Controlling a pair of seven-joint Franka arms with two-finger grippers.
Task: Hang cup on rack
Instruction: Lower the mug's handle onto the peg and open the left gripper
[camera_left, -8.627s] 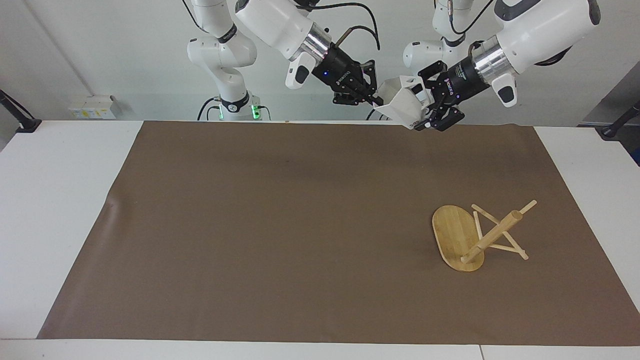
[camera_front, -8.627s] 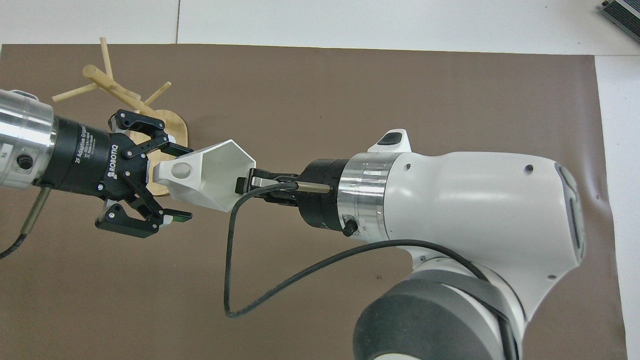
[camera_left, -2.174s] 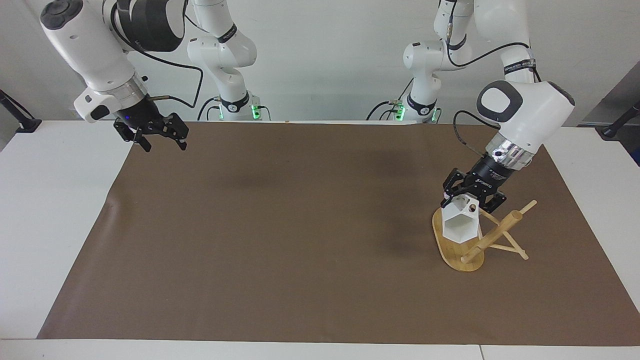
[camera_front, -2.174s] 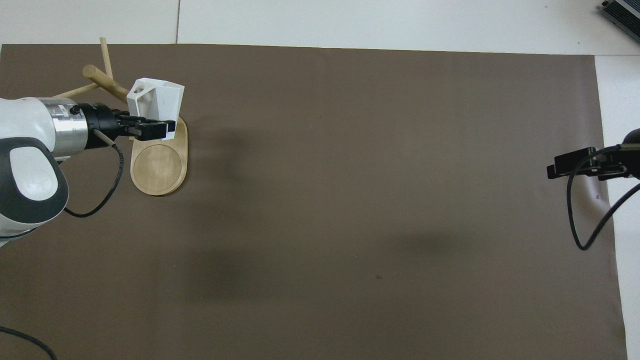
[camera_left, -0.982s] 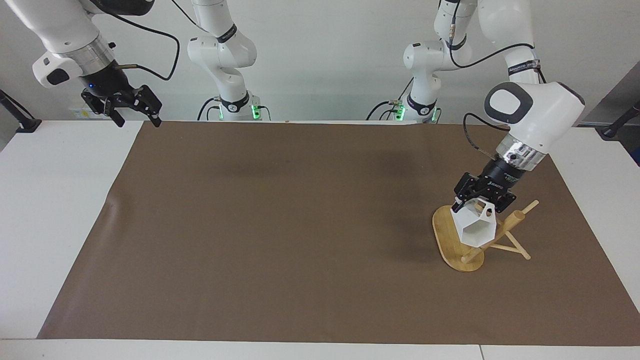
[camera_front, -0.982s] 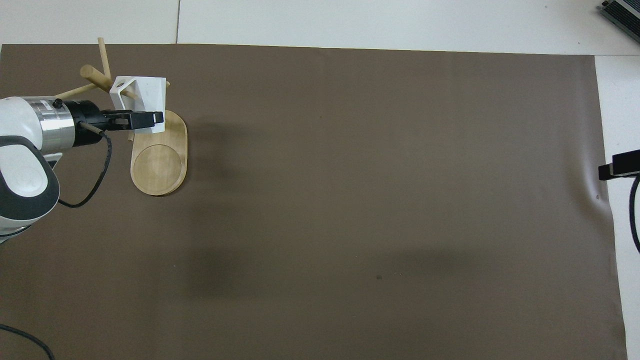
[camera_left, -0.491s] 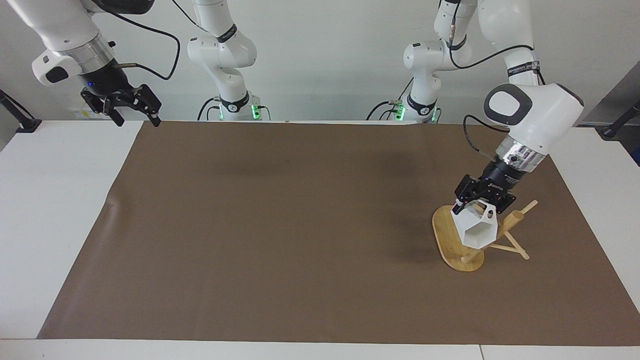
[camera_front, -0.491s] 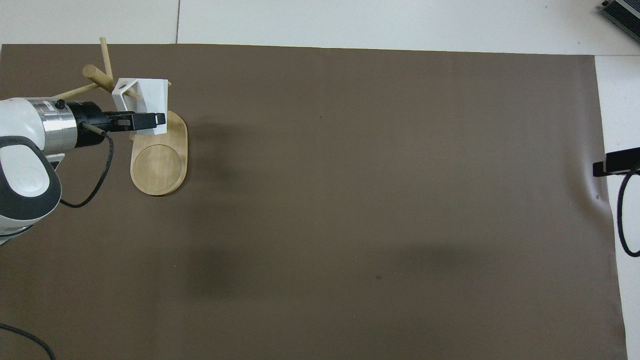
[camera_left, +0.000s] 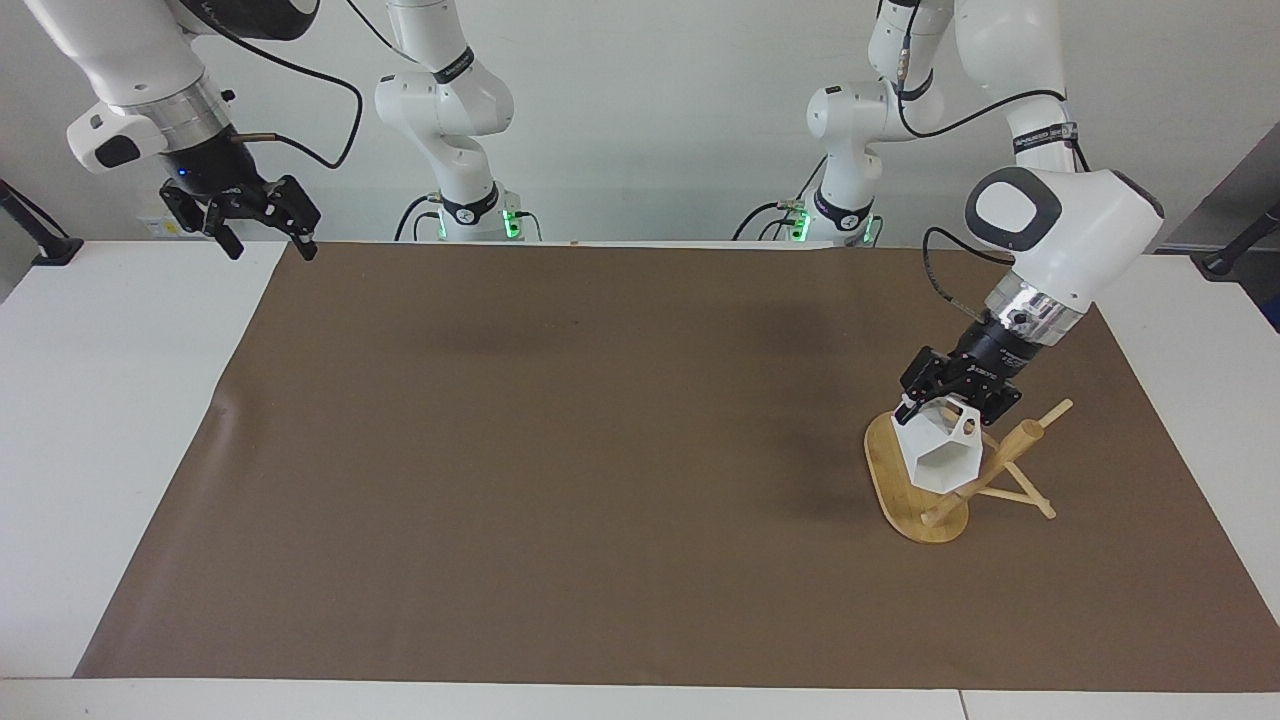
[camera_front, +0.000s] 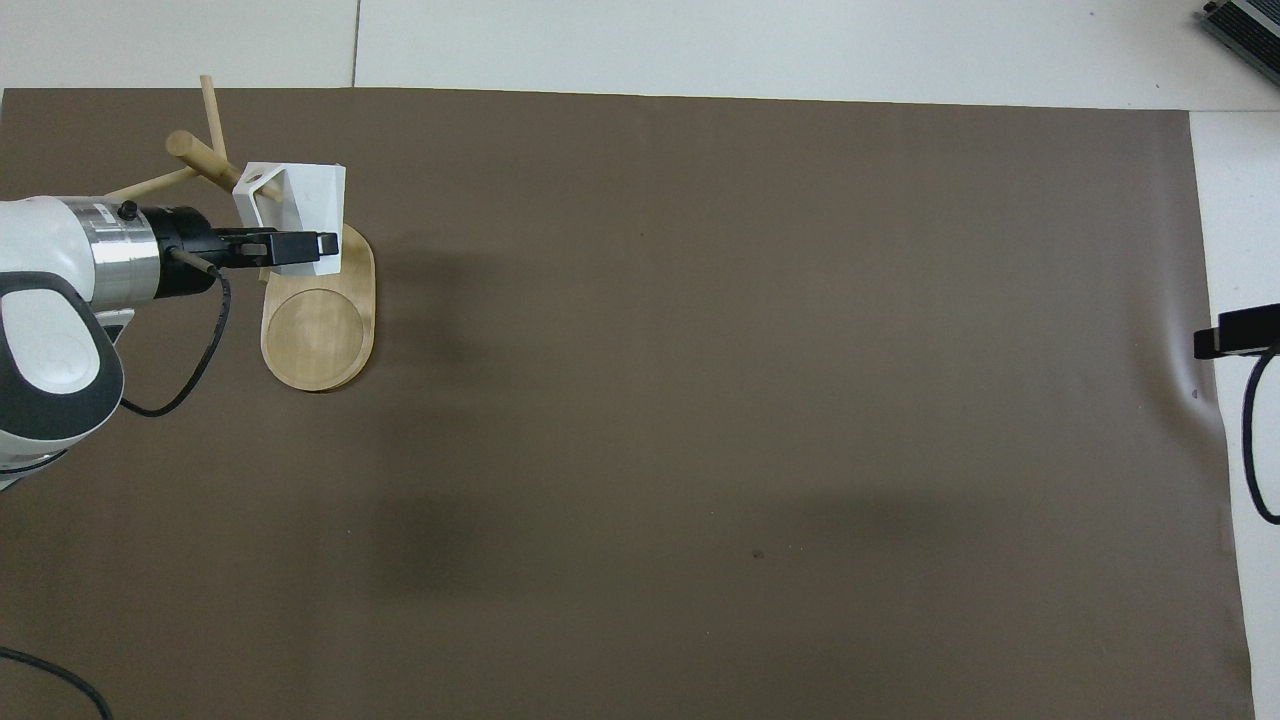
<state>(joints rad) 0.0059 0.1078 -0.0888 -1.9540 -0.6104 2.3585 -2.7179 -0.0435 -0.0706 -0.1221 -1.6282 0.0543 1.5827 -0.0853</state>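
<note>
The white faceted cup (camera_left: 943, 457) hangs in the air over the bamboo rack's oval base (camera_left: 893, 470), mouth turned away from the robots. My left gripper (camera_left: 940, 408) is closed around the cup's body from above. In the overhead view the cup (camera_front: 305, 200) sits beside the rack's post (camera_front: 200, 155), its pierced handle against a thin peg; I cannot tell whether the peg passes through the hole. The left gripper (camera_front: 305, 243) reaches in from the left arm's end. My right gripper (camera_left: 262, 218) hangs open and holds nothing, above the mat's corner at the right arm's end.
A brown mat (camera_left: 600, 450) covers most of the white table. The rack's base (camera_front: 318, 335) stands on it near the left arm's end, with pegs sticking out around the post. Only the right gripper's tip (camera_front: 1235, 335) shows at the overhead view's edge.
The left gripper has carried the cup down and across, away from the right gripper, to over the rack's base. The right arm has moved far off to the side and opened its gripper.
</note>
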